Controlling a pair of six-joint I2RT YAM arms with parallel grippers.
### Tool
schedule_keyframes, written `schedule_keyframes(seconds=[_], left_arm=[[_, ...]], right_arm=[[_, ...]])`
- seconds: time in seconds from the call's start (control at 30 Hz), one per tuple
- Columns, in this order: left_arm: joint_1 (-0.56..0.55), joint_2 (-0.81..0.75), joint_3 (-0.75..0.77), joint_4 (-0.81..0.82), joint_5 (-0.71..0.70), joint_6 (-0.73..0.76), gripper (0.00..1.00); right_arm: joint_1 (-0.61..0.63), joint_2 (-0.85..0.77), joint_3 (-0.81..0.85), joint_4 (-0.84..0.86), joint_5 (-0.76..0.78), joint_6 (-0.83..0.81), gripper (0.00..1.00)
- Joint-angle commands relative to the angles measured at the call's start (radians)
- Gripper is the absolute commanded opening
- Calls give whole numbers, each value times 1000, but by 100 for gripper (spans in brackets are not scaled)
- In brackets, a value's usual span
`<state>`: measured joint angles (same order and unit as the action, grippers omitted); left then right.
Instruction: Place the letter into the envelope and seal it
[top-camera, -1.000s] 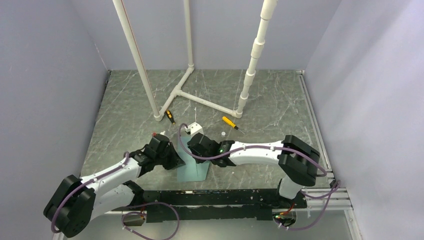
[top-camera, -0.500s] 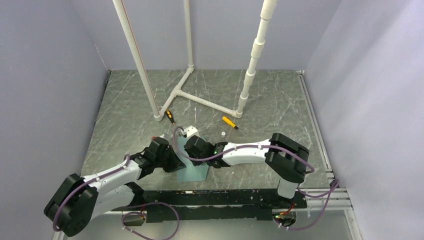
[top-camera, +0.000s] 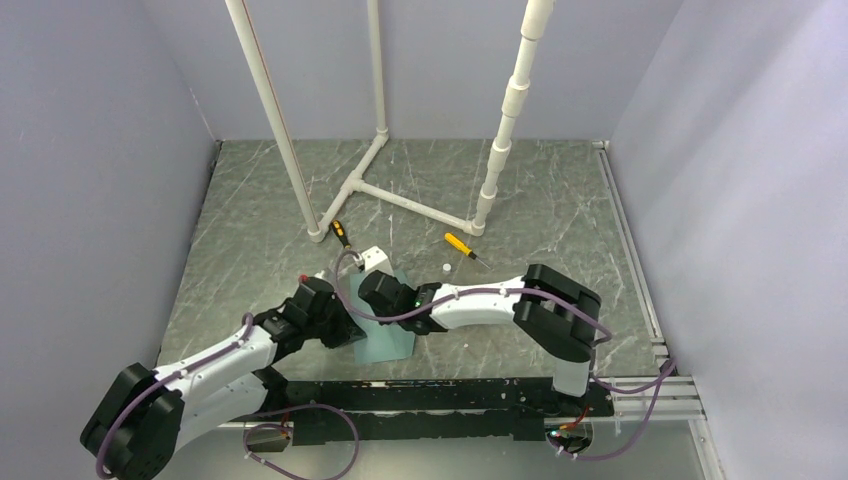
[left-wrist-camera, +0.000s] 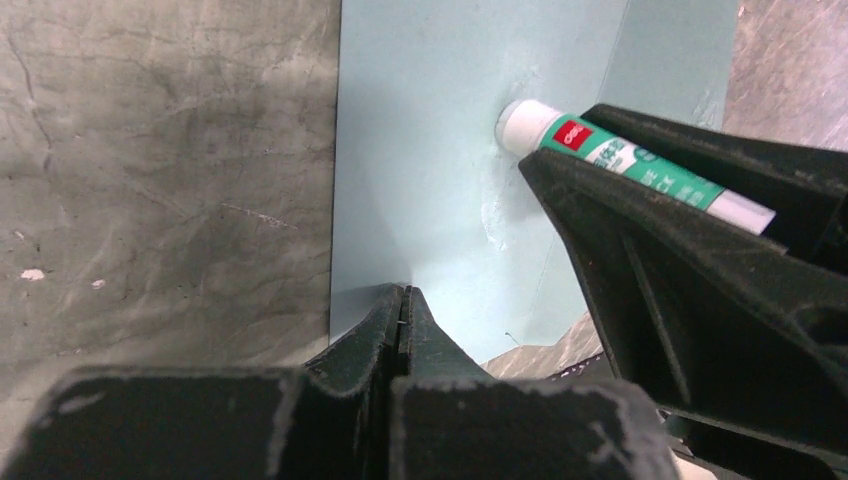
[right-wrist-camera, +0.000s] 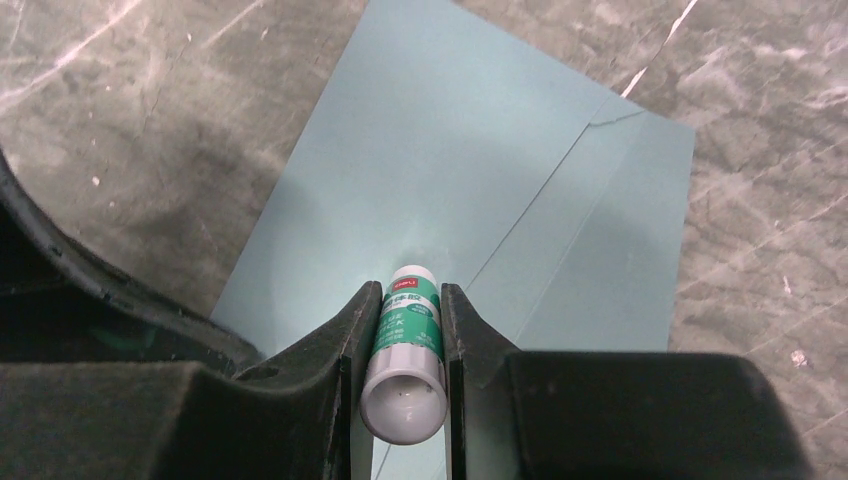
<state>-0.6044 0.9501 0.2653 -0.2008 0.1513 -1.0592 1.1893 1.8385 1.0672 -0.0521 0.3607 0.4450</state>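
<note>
We clamp a glue stick (right-wrist-camera: 405, 345) in our right claw (right-wrist-camera: 405, 300), tip on the envelope (right-wrist-camera: 440, 150) ahead; left claw (left-wrist-camera: 402, 305) fully closed.

**A boxed-in robot test cell in a lab**

Plain lavender panel walls (top-camera: 90, 150) close in a grey marble-patterned counter (top-camera: 560, 200) on three sides, making a small booth. A white-and-black left robot arm (top-camera: 215, 360) and a matching right robot arm (top-camera: 480, 303) stand on a black metal rail (top-camera: 450, 395) along the near edge. Loose purple cables (top-camera: 330, 440) trail from them. A frame of white plastic pipes (top-camera: 400, 198) stands at the back, and two yellow-handled screwdrivers (top-camera: 460, 244) lie near its foot — bare, fenced and wired, the look of a robotics laboratory.
</note>
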Motion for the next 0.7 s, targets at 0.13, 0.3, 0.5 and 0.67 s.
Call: schedule_keyframes(seconds=[0.13,0.3,0.5,0.67], left_arm=[[0,17,-13,-28,-49,23,2],[0,50,-19,1,-68,-12,2],[1,52,-34,14,-105,-62,2],[0,21,-48,-2,-130,-88,3]], right_arm=[[-15,41,116,-192,55,61,0],[-5,10,62,-255,-46,117,0],[28,-19,22,-251,-158,132,0],[32,-25,27,-295,-172,161,0]])
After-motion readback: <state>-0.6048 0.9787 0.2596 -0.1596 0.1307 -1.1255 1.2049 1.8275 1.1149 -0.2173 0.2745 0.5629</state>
